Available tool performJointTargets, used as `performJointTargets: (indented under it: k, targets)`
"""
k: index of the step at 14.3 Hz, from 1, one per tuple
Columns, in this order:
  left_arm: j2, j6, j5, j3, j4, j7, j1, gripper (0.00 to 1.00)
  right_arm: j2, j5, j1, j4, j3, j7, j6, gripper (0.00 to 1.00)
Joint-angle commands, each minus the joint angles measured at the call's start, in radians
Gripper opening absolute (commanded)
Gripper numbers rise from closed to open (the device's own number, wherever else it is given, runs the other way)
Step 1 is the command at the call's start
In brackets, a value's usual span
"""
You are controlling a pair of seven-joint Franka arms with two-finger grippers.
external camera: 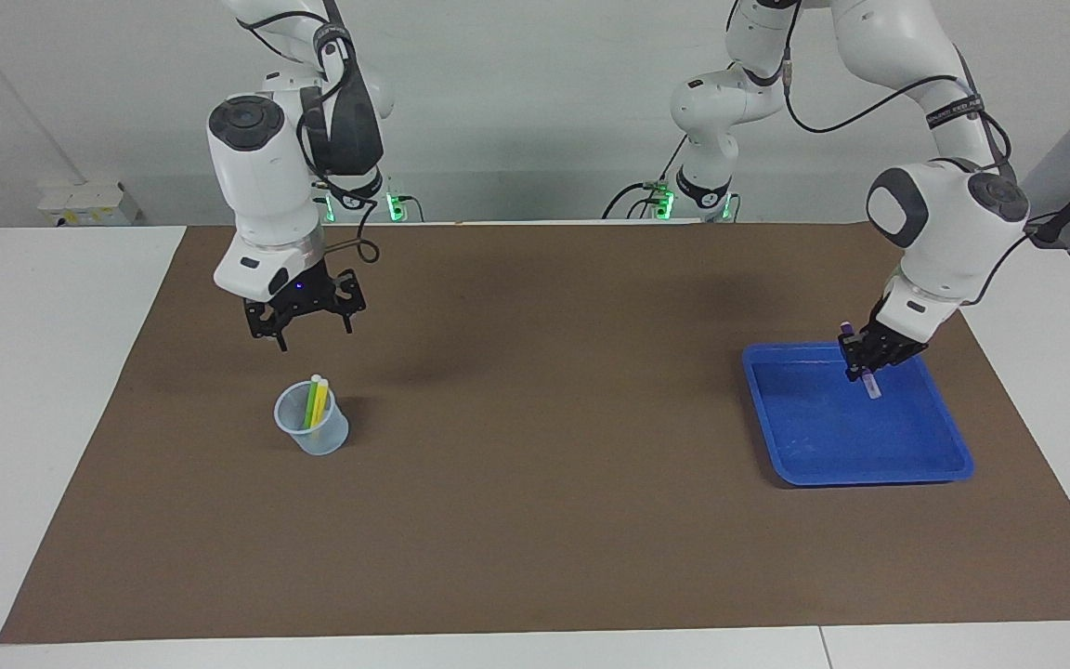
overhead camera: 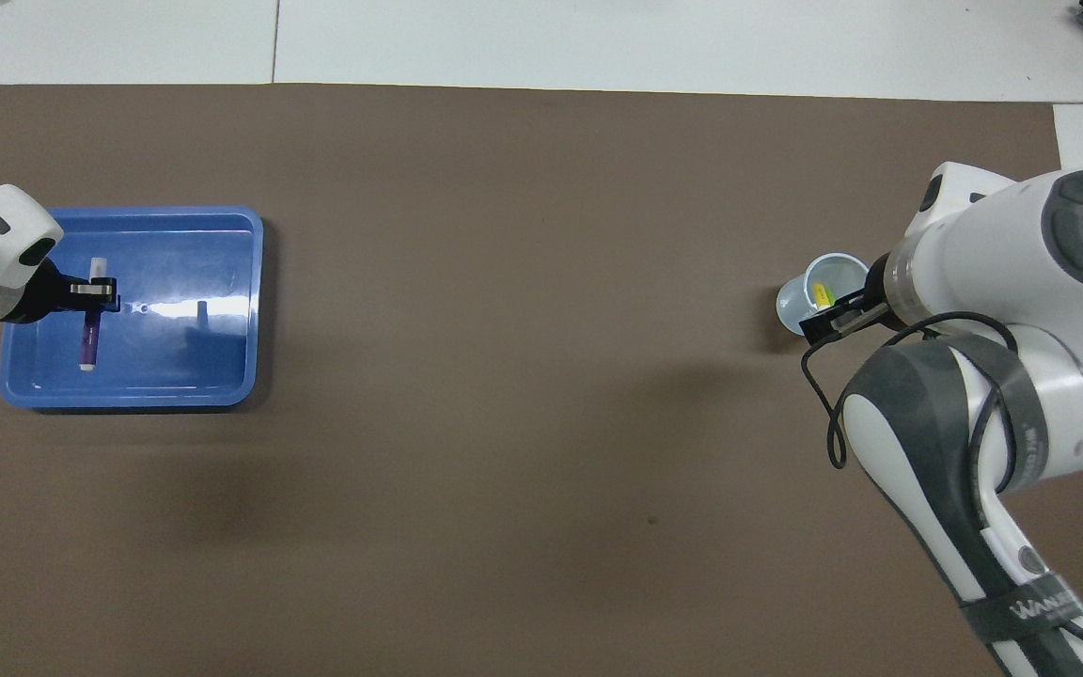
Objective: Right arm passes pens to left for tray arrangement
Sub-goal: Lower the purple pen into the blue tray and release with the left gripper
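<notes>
Purple pen (external camera: 869, 376) between left fingers (external camera: 860, 358)

table (external camera: 61, 418) | brown mat (external camera: 535, 520) | on mat: tray (external camera: 948, 446), cup (external camera: 312, 437)

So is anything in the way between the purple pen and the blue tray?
Nothing visible. The left gripper holds the slim purple marker pen over the shallow blue plastic tray, whose floor below looks bare.
</notes>
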Motion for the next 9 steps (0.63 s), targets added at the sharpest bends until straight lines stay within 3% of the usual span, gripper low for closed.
performJointTargets:
  k: [1, 4, 9]
  targets:
    - [0.126, -0.032, 0.064, -0.012, 0.136, 0.009, 0.018, 0.0, -0.018, -0.106, 0.003, -0.078, 0.002, -0.133, 0.117, 0.95]
    - [0.157, 0.024, 0.065, -0.01, 0.127, 0.027, 0.044, 0.0, 0.026, -0.26, 0.061, -0.087, 0.002, -0.129, 0.157, 0.87]
    - [0.173, 0.081, 0.067, -0.01, 0.108, 0.13, 0.081, 0.0, 0.046, -0.269, 0.063, -0.119, 0.002, -0.122, 0.182, 0.87]
